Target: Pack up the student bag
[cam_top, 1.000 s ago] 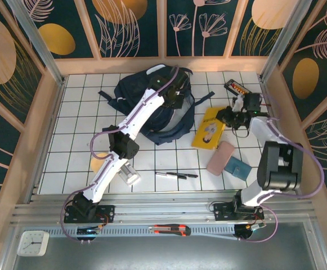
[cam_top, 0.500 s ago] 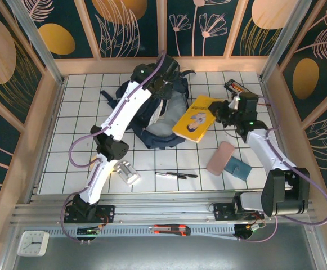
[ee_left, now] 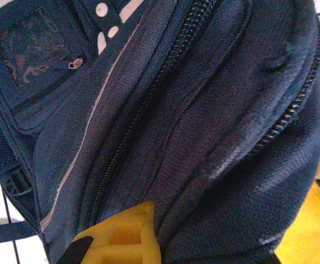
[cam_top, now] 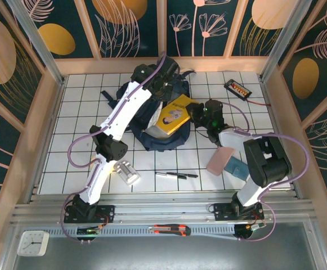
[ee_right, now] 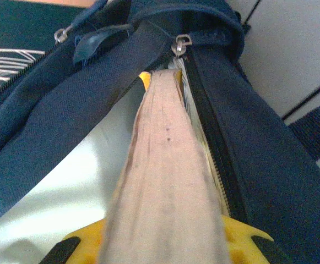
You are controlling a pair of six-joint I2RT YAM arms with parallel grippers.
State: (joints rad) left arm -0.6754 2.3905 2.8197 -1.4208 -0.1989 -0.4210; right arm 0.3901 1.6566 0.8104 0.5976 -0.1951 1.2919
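- Toward the far middle of the tiled table, the student bag is found lying with its mouth held open.
- The navy fabric at its top edge is pinched by the left gripper, which is closed tight on it; this grip is unchanged from half a second ago.
- A yellow book is clamped edge-on by the right gripper.
- A second ago the book lay flat on the tiles to the right of the bag, and half a second ago it was carried just beside the bag. Now it is tilted over the opening, with its leading end inside the mouth.
- From the right wrist, the book's page edge is seen passing between the zip and the pale lining, just below a zipper pull.
- The right arm has been swung leftward, so a small black device near the far right corner is left uncovered.
- A pink case, a teal wallet, two pens and a clear jar are unmoved on the near tiles.
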